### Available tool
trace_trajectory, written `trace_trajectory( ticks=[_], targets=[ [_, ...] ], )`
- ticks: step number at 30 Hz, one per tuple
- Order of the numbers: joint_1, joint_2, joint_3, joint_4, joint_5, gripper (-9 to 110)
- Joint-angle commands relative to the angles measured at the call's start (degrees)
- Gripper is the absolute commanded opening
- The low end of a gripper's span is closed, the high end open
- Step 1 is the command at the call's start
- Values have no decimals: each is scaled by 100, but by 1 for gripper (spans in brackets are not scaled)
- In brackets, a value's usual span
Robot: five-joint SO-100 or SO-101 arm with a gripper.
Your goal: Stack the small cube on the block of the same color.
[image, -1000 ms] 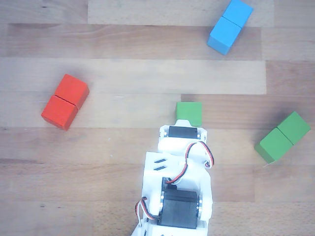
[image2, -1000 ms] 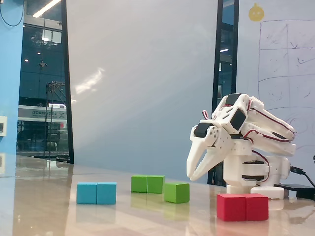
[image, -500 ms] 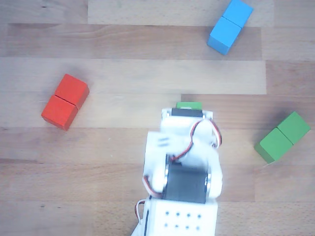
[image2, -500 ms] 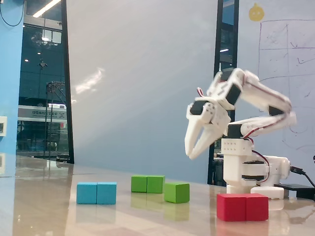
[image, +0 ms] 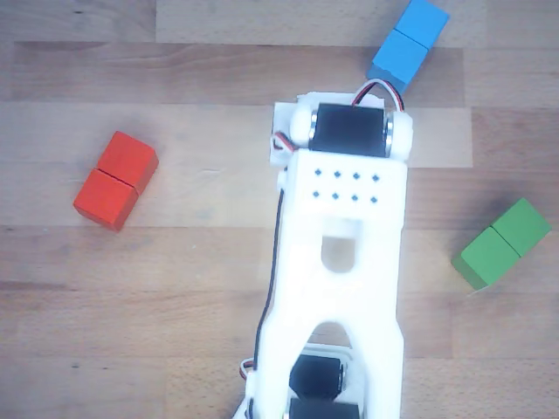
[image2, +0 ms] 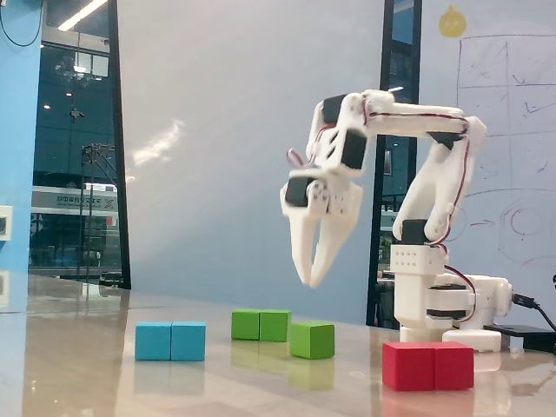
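The small green cube (image2: 312, 340) sits on the worktop (image2: 261, 382) just beside the green block (image2: 261, 325), and we see the tool (image2: 307, 280) above, empty, tips nearly together.

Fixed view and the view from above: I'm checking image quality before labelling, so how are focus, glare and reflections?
Fixed view: fairly sharp; the glossy table mirrors the blocks, and a pale glare streak crosses the wall behind. Other view: soft all over, the white arm washed out and blocking the middle; the small green cube is not seen there.
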Motion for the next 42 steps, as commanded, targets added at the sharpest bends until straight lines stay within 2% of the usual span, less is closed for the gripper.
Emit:
trace_trajectory(
  ticks=[1,30,42],
  targets=[
    [62,-387,-545,18,0,0],
    [53,-949,-536,378,-9,1],
    [62,-949,-536,413,-9,32]
  ],
)
